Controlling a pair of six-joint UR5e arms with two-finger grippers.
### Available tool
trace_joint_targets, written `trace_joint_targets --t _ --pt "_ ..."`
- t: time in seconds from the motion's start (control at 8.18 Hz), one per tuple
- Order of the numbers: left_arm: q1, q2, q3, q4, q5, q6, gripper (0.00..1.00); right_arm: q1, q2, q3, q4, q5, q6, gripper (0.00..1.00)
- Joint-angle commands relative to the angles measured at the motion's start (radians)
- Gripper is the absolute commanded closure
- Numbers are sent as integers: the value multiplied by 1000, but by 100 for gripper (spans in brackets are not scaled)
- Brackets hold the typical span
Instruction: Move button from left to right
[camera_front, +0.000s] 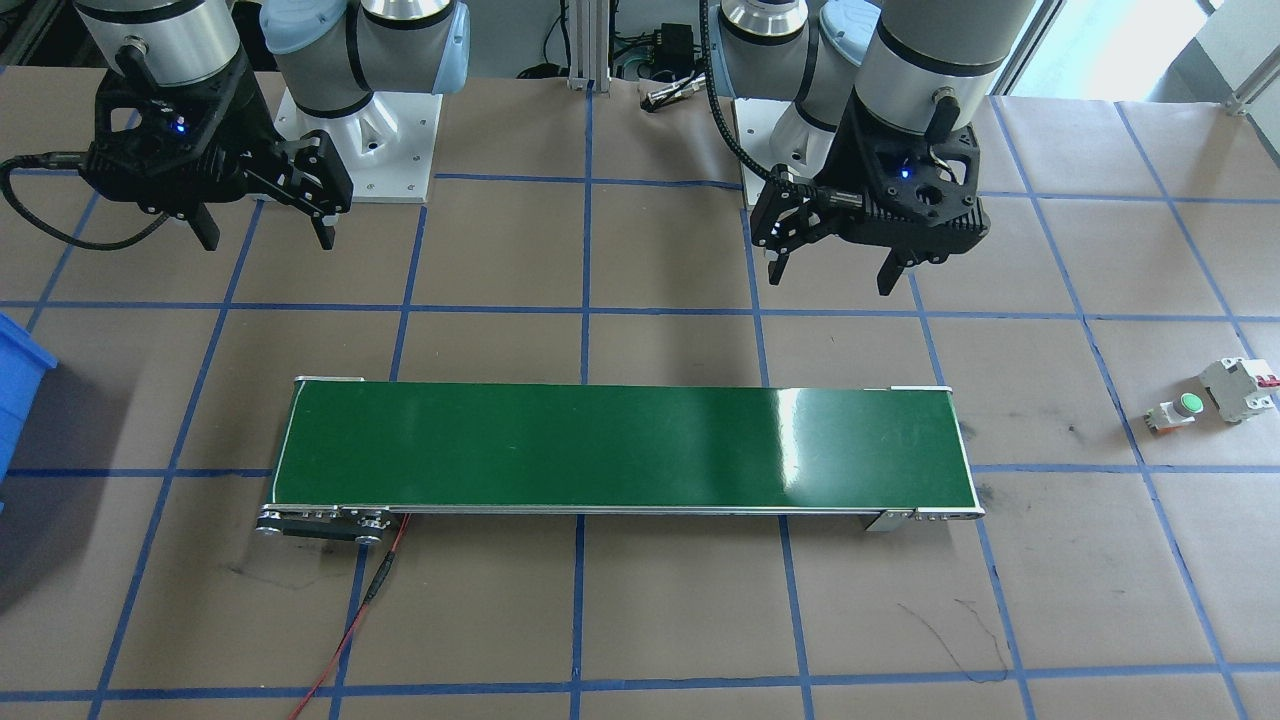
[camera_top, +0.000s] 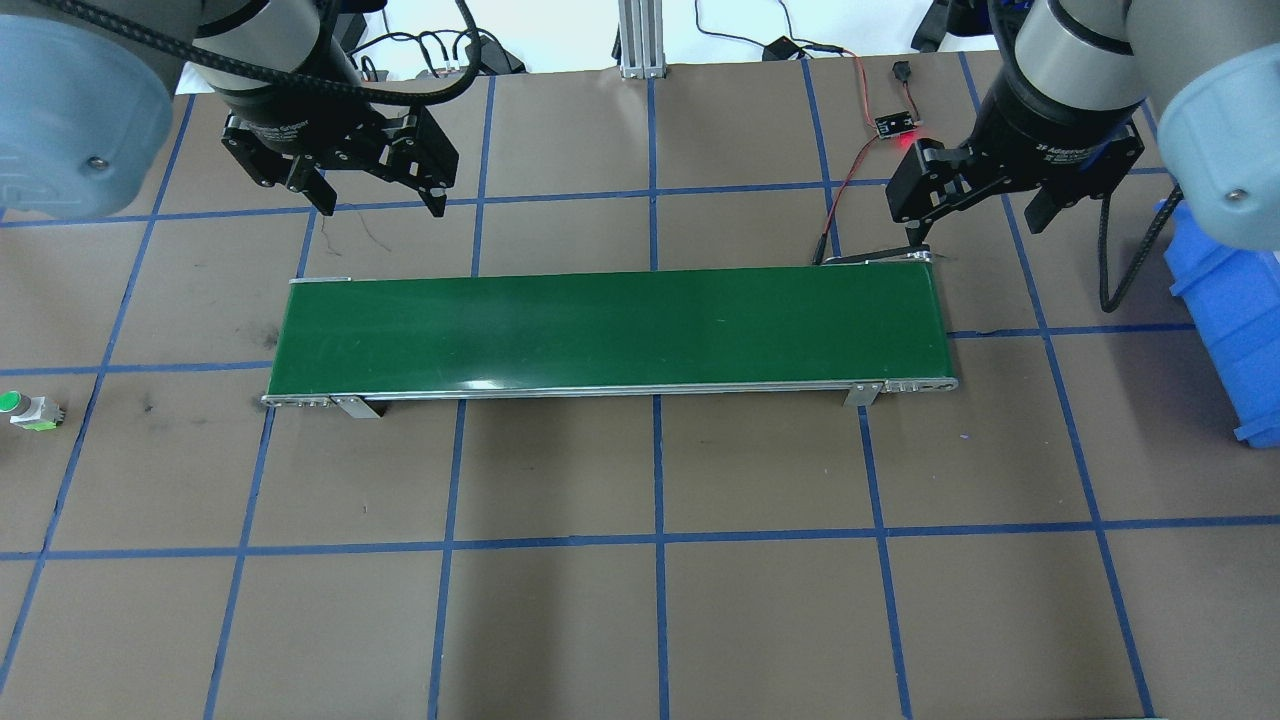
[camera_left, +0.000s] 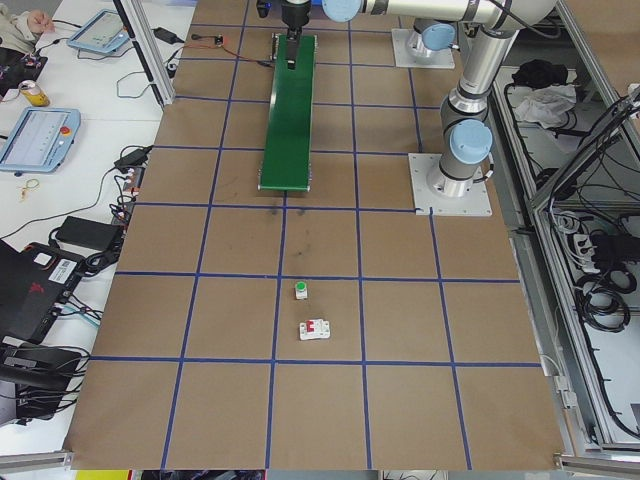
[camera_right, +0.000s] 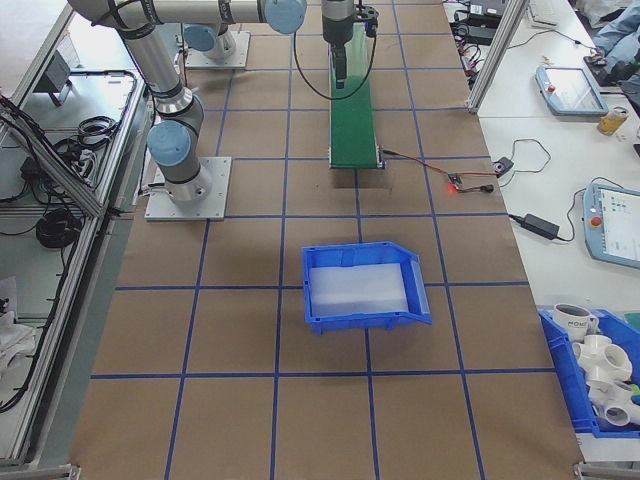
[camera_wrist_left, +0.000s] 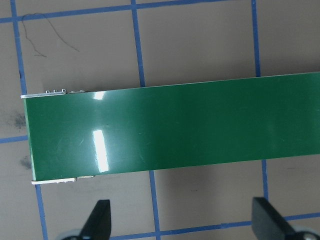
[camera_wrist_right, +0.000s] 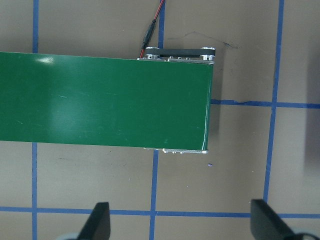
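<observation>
a: what crowds the button (camera_front: 1186, 406) at the right edge of the front view?
b: the white breaker (camera_front: 1240, 389), just beside it on the far-right side; its other sides face bare counter (camera_front: 1050, 560).
a: and mid-frame?
b: the green conveyor (camera_front: 620, 448) lies across; a blue bin (camera_front: 18, 385) sits at left.

The setting is a robotics laboratory or test cell. Two industrial arms are bolted by white base plates (camera_left: 449, 185) to a large worktop (camera_top: 640, 600) covered in brown paper and divided into squares by blue tape. A small green conveyor belt (camera_front: 620, 448) sits at its centre. Aluminium-profile framing (camera_right: 497, 52) borders the cell. Teach pendants (camera_left: 37, 137), power supplies and loose cabling lie on adjacent white benches (camera_right: 590, 160). One blue parts bin holds components; another is empty.
</observation>
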Motion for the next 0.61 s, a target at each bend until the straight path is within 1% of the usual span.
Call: trace_joint_targets --t 0.0,0.24,0.37,0.49 --pt "-7 7 -2 -10 2 0 0 0 -1 0 0 2 0 0" --pt "36 11 -8 -10 5 56 0 2 -1 0 0 2 0 0" --pt "111 10 -16 -11 8 140 0 2 1 2 0 3 0 0" --pt "225 7 -11 -35 8 229 0 2 1 0 0 2 0 0"
